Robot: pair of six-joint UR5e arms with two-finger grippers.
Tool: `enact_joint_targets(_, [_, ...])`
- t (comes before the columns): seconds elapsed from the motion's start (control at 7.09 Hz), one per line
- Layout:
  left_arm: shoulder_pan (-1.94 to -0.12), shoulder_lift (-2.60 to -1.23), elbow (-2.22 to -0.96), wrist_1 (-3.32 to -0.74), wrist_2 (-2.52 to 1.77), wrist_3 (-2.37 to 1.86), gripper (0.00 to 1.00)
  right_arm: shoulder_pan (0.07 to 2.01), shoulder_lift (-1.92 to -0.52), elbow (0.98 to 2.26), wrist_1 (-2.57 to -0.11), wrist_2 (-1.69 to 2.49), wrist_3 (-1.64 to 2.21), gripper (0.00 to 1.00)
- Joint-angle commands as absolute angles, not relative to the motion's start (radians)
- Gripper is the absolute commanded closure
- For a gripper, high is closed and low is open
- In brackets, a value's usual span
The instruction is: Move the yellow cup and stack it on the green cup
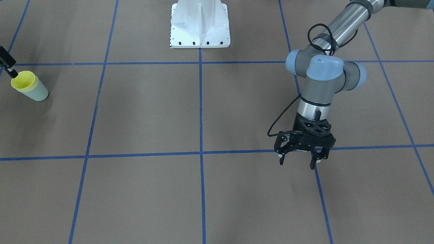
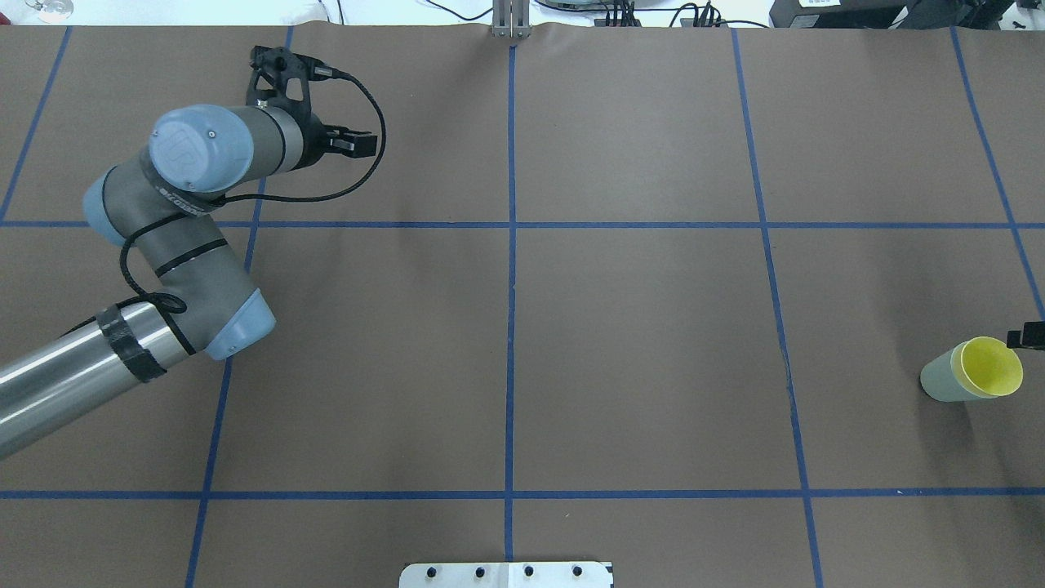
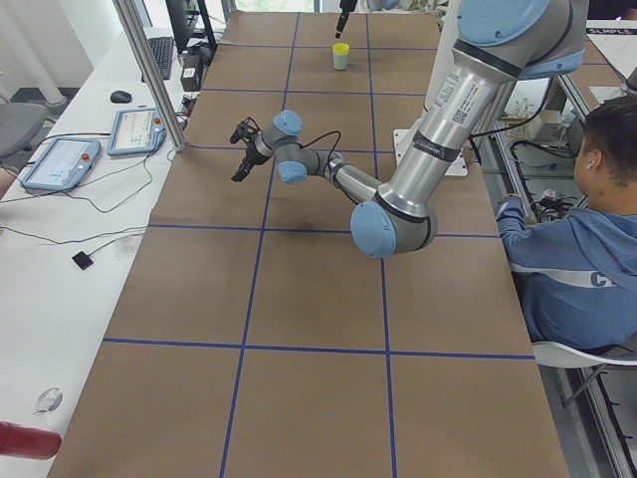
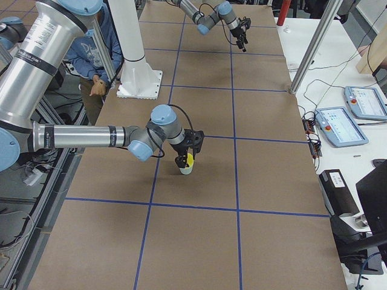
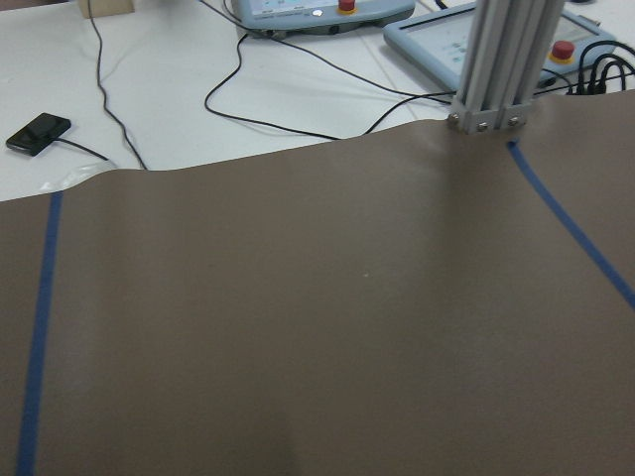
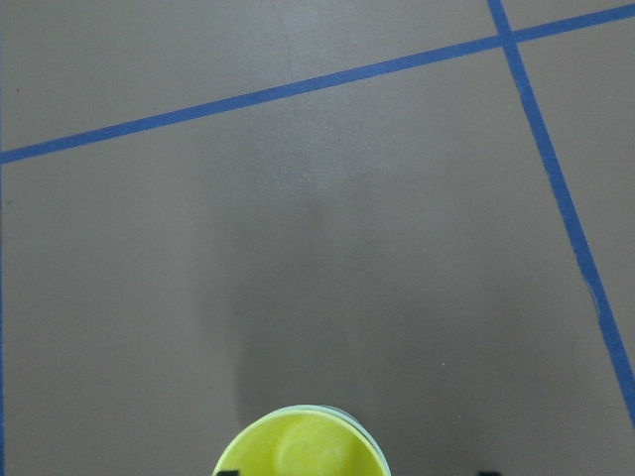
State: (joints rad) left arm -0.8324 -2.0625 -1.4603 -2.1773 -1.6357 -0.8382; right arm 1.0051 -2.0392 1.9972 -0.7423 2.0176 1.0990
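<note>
Yellow cup (image 1: 24, 81) nested upright in green cup (image 1: 39, 92), near the edge of the table (image 2: 637, 327) on the robot's right. Right gripper (image 4: 183, 161) is at the yellow rim; it is open and does not clasp it. Left gripper (image 1: 297, 163) is spread wide and empty, toward the far-left corner.

Matt plastic makes yellow cup (image 1: 23, 81) and green cup (image 1: 38, 93).

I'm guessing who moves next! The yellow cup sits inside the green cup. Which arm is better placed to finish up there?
Right, probably. The right fingers are beside the yellow cup nested in the green cup; the left fingers hang open far across the table.
</note>
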Motion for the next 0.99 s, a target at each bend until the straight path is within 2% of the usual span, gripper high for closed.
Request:
enact_joint_targets(0.0, [-0.996, -1.95, -1.471, -2.089, -1.826, -0.679, 0.01, 1.042, -1.936, 1.944, -0.787, 2.023, 1.085, 0.0])
enact_joint_targets(0.14, [-1.082, -1.925, -1.45, -2.03, -1.936, -0.591, 0.01, 1.063, -1.851, 1.9, -0.863, 2.043, 1.065, 0.0])
enact_joint_targets(0.28, [-1.176, -1.939, -1.448, -1.861, -2.06, -0.481, 0.01, 1.106, -1.801, 1.89, -0.974, 2.068, 0.939, 0.0])
enact_joint_targets(0.56, [-1.383, -1.948, -1.439, -1.647, -2.253, -0.106, 0.01, 1.222, -1.654, 1.888, -1.31, 2.136, 0.64, 0.0])
enact_joint_targets(0.85, [-1.532, -1.928, -1.355, -1.594, -2.461, 0.047, 0.01, 1.319, -1.599, 1.885, -1.528, 2.155, 0.336, 0.0])
